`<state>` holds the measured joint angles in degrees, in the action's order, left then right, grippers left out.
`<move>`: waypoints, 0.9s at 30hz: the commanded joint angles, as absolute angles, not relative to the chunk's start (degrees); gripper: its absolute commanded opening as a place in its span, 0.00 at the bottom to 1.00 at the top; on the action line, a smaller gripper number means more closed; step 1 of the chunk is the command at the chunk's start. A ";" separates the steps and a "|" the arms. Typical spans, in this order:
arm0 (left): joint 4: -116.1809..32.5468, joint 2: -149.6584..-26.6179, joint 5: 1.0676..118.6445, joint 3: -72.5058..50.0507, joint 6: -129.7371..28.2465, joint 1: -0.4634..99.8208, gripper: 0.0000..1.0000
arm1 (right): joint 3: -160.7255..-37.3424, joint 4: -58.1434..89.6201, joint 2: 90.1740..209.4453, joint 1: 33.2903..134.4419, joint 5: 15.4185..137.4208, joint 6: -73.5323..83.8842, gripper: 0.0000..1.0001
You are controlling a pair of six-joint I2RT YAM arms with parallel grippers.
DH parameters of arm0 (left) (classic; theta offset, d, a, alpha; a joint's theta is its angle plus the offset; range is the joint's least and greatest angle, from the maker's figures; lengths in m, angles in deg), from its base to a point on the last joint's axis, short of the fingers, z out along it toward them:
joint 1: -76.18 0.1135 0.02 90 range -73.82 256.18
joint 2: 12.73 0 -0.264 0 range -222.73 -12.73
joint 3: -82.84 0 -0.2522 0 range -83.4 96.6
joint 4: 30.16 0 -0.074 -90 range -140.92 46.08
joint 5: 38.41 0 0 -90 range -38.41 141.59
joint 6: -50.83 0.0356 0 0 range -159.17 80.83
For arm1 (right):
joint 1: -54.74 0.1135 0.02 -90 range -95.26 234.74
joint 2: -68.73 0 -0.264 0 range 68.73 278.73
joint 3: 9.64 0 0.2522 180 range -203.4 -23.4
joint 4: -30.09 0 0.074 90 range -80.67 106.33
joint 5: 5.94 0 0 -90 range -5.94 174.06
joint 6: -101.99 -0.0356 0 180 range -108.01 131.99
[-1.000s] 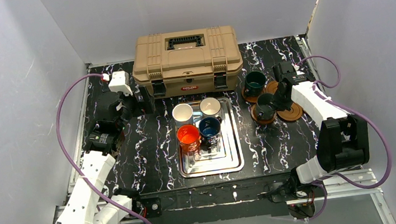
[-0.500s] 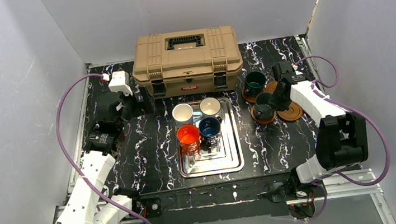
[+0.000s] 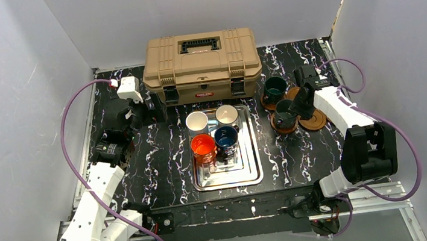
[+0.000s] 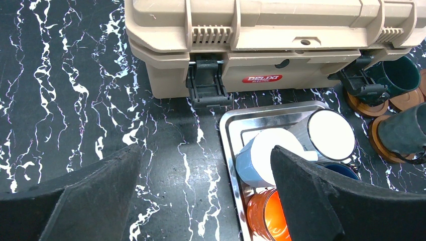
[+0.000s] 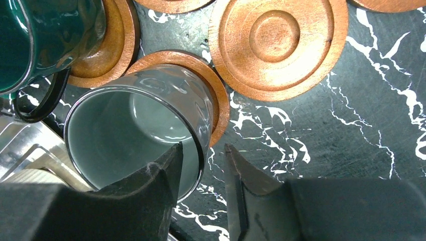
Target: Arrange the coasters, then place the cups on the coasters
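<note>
The dark grey-green cup point(image 5: 130, 125) stands on a brown coaster point(image 5: 213, 85). My right gripper point(image 5: 203, 150) is open astride its rim, one finger inside the cup and one outside, with a small gap on each side of the wall. Behind it the dark teal cup point(image 3: 274, 87) sits on another coaster point(image 5: 118, 40). A bare coaster point(image 5: 279, 45) lies beside them. Two cream-white cups point(image 3: 197, 121), an orange cup point(image 3: 203, 146) and a navy cup point(image 3: 225, 136) stand on the steel tray point(image 3: 228, 179). My left gripper point(image 4: 206, 165) hangs wide open over the table left of the tray, holding nothing.
A tan toolbox point(image 3: 200, 55) stands shut at the back centre, just behind the tray. Edges of two more coasters point(image 5: 171, 4) show at the top of the right wrist view. White walls close in the black marbled table on three sides.
The right gripper's jaws have parted from the grey-green cup's rim, leaving the cup standing on its coaster. The left arm has not moved.
</note>
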<state>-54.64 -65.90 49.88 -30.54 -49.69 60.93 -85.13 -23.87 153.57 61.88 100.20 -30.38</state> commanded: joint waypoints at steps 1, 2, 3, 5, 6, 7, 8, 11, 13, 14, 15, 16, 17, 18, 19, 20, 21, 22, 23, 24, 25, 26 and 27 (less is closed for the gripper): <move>-54.60 -65.64 49.57 -30.41 -49.28 60.75 0.98 | -88.29 -25.16 150.25 61.66 101.19 -29.06 0.46; -54.56 -65.64 49.57 -30.40 -49.28 60.77 0.98 | -88.41 -25.25 149.86 61.65 101.07 -28.99 0.46; -54.56 -65.57 49.65 -30.40 -49.34 60.73 0.98 | -88.57 -25.22 149.47 61.63 100.79 -28.78 0.47; -54.56 -65.51 49.79 -30.40 -49.41 60.71 0.98 | -89.12 -25.56 148.81 61.70 100.12 -28.18 0.49; -54.56 -65.55 49.87 -30.40 -49.49 60.72 0.98 | -89.47 -25.85 148.43 61.68 99.92 -27.91 0.50; -54.57 -65.55 49.96 -30.40 -49.55 60.72 0.98 | -89.69 -26.15 148.05 61.62 99.89 -27.59 0.54; -54.60 -65.54 50.01 -30.46 -49.58 60.71 0.98 | -89.83 -26.25 147.55 61.61 99.88 -27.11 0.57; -54.54 -65.64 50.01 -30.56 -49.70 60.71 0.98 | -89.68 -26.48 145.82 61.65 100.02 -25.33 0.64; -54.53 -65.81 50.06 -30.64 -49.78 60.71 0.98 | -89.67 -26.83 144.35 61.71 99.99 -23.97 0.67; -54.51 -65.94 50.10 -30.66 -49.86 60.71 0.98 | -89.64 -27.01 143.51 61.74 100.02 -23.35 0.68; -54.40 -65.98 50.17 -30.66 -49.91 60.71 0.98 | -89.59 -27.20 142.54 61.70 100.04 -22.68 0.69; -54.38 -66.04 50.19 -30.74 -50.04 60.71 0.98 | -89.52 -27.33 141.49 61.67 99.82 -22.04 0.72; -54.27 -66.03 50.27 -30.83 -50.05 60.78 0.98 | -89.43 -27.35 140.48 61.66 99.49 -21.14 0.74; -54.23 -66.15 50.35 -30.91 -50.06 60.76 0.98 | -89.33 -27.20 139.33 61.67 98.76 -20.13 0.77; -54.14 -66.23 50.36 -30.97 -50.11 60.72 0.98 | -89.13 -26.88 138.26 61.63 97.80 -19.12 0.80; -54.05 -66.44 50.36 -31.01 -50.15 60.71 0.98 | -88.77 -26.19 137.22 61.65 96.48 -17.94 0.84; -54.08 -66.65 50.43 -31.04 -50.23 60.71 0.98 | -88.08 -24.94 136.20 61.60 94.67 -16.70 0.88; -54.06 -66.96 50.57 -31.02 -50.39 60.71 0.98 | -87.26 -23.50 135.26 61.67 92.32 -15.18 0.91; -54.04 -67.28 50.69 -31.01 -50.53 60.73 0.98 | -86.22 -21.85 134.10 61.67 89.41 -13.94 0.92; -54.04 -67.66 50.86 -31.01 -50.61 60.73 0.98 | -85.35 -20.37 133.44 61.76 86.28 -12.99 0.94; -54.03 -67.93 50.96 -31.09 -50.64 60.71 0.98 | -84.49 -18.82 132.96 61.77 82.45 -11.91 0.95; -54.04 -68.11 51.04 -31.06 -50.71 60.71 0.98 | -83.63 -16.97 132.55 61.73 78.41 -10.95 0.96; -54.14 -68.32 51.06 -31.06 -50.76 60.71 0.98 | -82.96 -15.36 132.21 61.86 75.04 -10.18 0.97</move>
